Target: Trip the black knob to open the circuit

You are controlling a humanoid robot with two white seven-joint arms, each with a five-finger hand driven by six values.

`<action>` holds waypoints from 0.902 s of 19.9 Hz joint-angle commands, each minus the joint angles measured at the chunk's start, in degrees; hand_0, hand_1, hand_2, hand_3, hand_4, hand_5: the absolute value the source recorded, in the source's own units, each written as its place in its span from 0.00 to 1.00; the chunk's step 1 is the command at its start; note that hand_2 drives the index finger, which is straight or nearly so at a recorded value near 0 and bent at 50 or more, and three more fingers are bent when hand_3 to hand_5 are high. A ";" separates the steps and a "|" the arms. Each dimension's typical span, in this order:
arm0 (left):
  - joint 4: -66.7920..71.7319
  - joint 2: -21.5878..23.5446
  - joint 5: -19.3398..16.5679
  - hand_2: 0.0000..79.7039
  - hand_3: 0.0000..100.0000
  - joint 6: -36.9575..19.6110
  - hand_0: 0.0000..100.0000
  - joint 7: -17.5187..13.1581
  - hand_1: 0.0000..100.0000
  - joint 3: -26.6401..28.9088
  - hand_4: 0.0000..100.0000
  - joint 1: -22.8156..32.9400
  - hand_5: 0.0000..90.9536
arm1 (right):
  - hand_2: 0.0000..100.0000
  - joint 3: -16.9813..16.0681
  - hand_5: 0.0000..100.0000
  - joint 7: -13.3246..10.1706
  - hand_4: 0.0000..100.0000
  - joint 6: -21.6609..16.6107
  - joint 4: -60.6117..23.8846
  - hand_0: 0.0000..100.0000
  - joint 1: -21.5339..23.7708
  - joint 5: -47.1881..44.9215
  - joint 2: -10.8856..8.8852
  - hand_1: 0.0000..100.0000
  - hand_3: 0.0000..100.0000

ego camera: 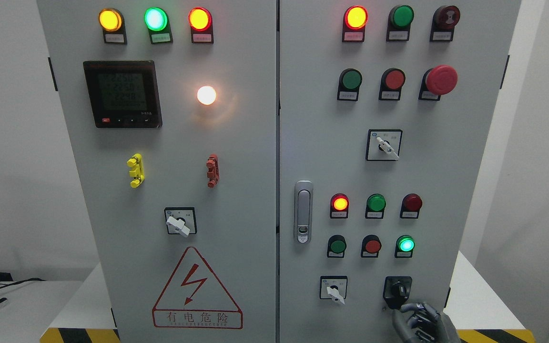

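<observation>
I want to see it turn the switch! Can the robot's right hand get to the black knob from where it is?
Probably yes. The right hand sits just below the black knob on the cabinet door, its fingertips almost at the knob's lower edge. Nothing stands between them, so a small upward reach looks enough.

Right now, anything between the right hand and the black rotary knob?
Nothing: in the head view the grey right hand sits just under the black rotary knob, with only bare grey cabinet panel between them.
</observation>
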 commanded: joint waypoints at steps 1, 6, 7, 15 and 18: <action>0.00 0.02 -1.76 0.00 0.00 -0.05 0.12 0.04 0.39 0.00 0.00 0.00 0.00 | 0.51 -2.16 0.78 0.00 0.76 -0.10 0.34 0.48 -0.02 0.00 -0.09 0.79 0.85; 0.00 0.02 -1.76 0.00 0.00 -0.05 0.12 0.04 0.39 0.00 0.00 0.00 0.00 | 0.51 -2.25 0.78 0.00 0.76 -0.10 0.43 0.48 -0.02 0.00 -0.18 0.79 0.85; 0.00 0.02 -1.76 0.00 0.00 -0.05 0.12 0.04 0.39 0.00 0.00 0.00 0.00 | 0.51 -2.25 0.78 0.00 0.76 -0.10 0.43 0.48 -0.02 0.00 -0.18 0.79 0.85; 0.00 0.02 -1.76 0.00 0.00 -0.05 0.12 0.04 0.39 0.00 0.00 0.00 0.00 | 0.51 -2.25 0.78 0.00 0.76 -0.63 0.25 0.48 2.34 -0.17 -0.79 0.79 0.85; 0.00 0.02 -1.76 0.00 0.00 -0.05 0.12 0.04 0.39 0.00 0.00 0.00 0.00 | 0.51 -2.25 0.78 -0.09 0.76 -1.68 -0.10 0.48 5.59 -0.43 -2.72 0.79 0.85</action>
